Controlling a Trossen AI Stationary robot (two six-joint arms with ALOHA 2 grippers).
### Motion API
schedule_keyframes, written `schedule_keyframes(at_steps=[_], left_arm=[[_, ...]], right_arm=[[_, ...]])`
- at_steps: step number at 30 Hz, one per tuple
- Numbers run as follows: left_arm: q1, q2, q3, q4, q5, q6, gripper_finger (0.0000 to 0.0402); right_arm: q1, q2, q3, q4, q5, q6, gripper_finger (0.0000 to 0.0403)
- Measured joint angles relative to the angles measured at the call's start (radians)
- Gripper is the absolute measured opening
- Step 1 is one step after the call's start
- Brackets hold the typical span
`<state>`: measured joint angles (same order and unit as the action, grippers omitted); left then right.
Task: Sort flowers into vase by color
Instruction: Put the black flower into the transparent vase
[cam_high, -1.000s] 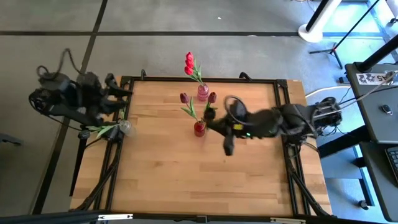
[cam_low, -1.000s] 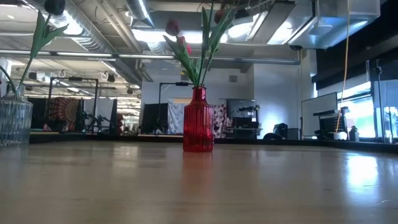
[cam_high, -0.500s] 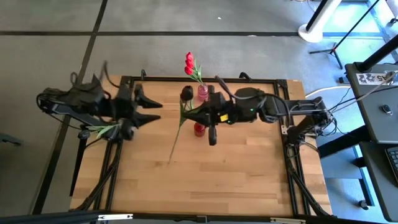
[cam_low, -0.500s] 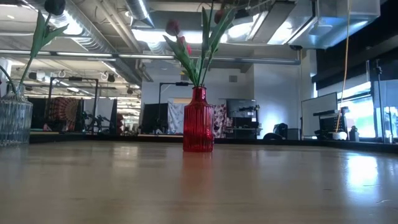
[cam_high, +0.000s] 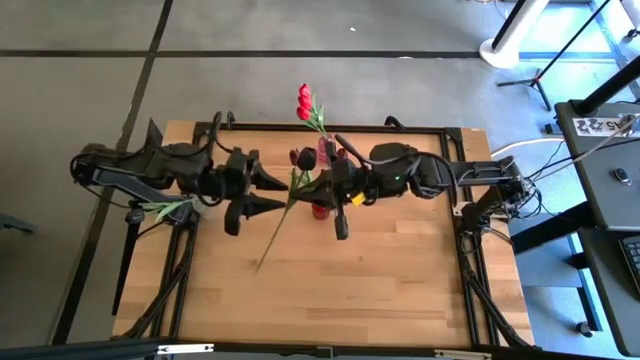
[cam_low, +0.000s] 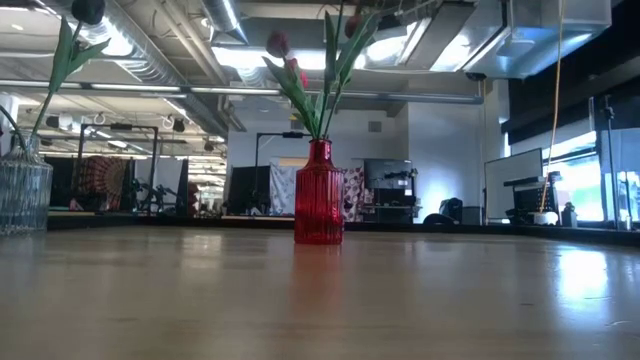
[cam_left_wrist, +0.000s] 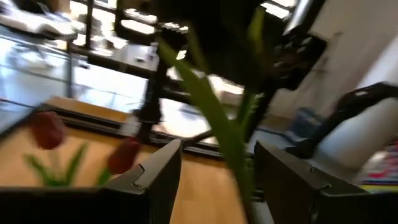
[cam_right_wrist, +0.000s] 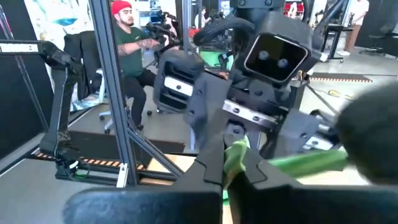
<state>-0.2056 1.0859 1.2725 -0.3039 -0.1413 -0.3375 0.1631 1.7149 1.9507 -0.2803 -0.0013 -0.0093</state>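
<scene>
My right gripper (cam_high: 318, 183) is shut on a dark maroon tulip (cam_high: 303, 157) whose long green stem (cam_high: 275, 230) slants toward the table's near left. My left gripper (cam_high: 272, 191) is open, and its fingers stand on either side of that stem (cam_left_wrist: 214, 121); I see no touch. A red vase (cam_high: 320, 208) (cam_low: 319, 195) stands at mid-table with two other maroon tulips (cam_high: 343, 155). A pink vase (cam_high: 326, 149) behind it holds red tulips (cam_high: 304, 100). Neither gripper shows in the low view. My right gripper pinches the tulip's green stem (cam_right_wrist: 235, 154) between its two fingers, on the upper part below the head. The fingers come level from the table's right and lie across the stem. The tulip is tilted, with its free stem end (cam_high: 259, 264) out over the table.
A clear glass vase (cam_high: 201, 206) (cam_low: 22, 195) stands at the table's left edge with a green-leaved flower (cam_high: 165, 208) beside it. Bare wood (cam_high: 330, 290) fills the near half of the table. A person (cam_right_wrist: 127, 37) sits beyond the table.
My right gripper has gone from beside the red vase toward the table's left, carrying a maroon tulip that now hangs slanted, stem toward the near left. My left gripper has come from the left edge toward mid-table, up to the stem.
</scene>
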Motion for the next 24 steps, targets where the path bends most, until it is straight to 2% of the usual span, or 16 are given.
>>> schedule_keyframes(at_steps=[6, 9, 12, 14, 17, 21, 24], left_arm=[[0.041, 0.054, 0.0, 0.038, 0.16, -0.123, 0.0199], [0.05, 0.076, 0.0, 0.072, 0.168, -0.138, 0.0198], [0.051, 0.088, 0.0, 0.1, 0.132, -0.131, 0.0191], [0.051, 0.088, 0.0, 0.107, 0.12, -0.127, 0.0171], [0.051, 0.077, 0.0, 0.111, 0.109, -0.124, 0.0117], [0.049, 0.066, 0.0, 0.1, 0.095, -0.075, 0.0024], [0.049, 0.036, 0.0, 0.088, 0.081, -0.014, 0.0012]], right_arm=[[0.0, 0.001, 0.0, 0.0, -0.002, -0.026, 0.0], [0.0, 0.002, 0.0, -0.004, -0.011, -0.025, 0.0], [0.0, 0.002, 0.0, -0.009, -0.011, -0.025, 0.0], [0.001, 0.002, 0.0, -0.009, -0.011, -0.024, 0.0002], [0.001, 0.002, 0.0, -0.012, -0.01, -0.013, 0.002], [0.001, 0.002, 0.0, -0.01, 0.049, 0.013, 0.0077], [0.001, -0.001, 0.0, 0.003, 0.079, 0.057, 0.013]])
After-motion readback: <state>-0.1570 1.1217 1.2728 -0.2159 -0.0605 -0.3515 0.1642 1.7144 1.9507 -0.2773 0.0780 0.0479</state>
